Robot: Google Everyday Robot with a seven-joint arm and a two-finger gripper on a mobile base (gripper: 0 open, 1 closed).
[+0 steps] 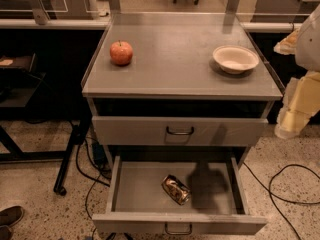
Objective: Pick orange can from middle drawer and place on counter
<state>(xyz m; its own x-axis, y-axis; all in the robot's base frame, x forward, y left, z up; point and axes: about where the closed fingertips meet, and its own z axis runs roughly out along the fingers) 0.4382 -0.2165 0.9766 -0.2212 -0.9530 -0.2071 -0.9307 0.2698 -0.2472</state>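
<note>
The orange can [176,189] lies on its side, tilted, on the floor of the open middle drawer [140,186], right of centre. The drawer is pulled out at the bottom of the cabinet, and its wire handle [178,229] shows at the front. The counter [175,59] is the grey top of the cabinet above. My gripper [291,120] hangs at the right edge of the view, beside the counter's right front corner. It is well above and to the right of the can and holds nothing that I can see.
A red-orange apple [121,52] sits on the counter at the left and a white bowl [235,59] at the right. A closed drawer front [180,130] lies above the open drawer. Cables [285,184] trail on the floor at both sides. A shoe [10,216] shows at the bottom left.
</note>
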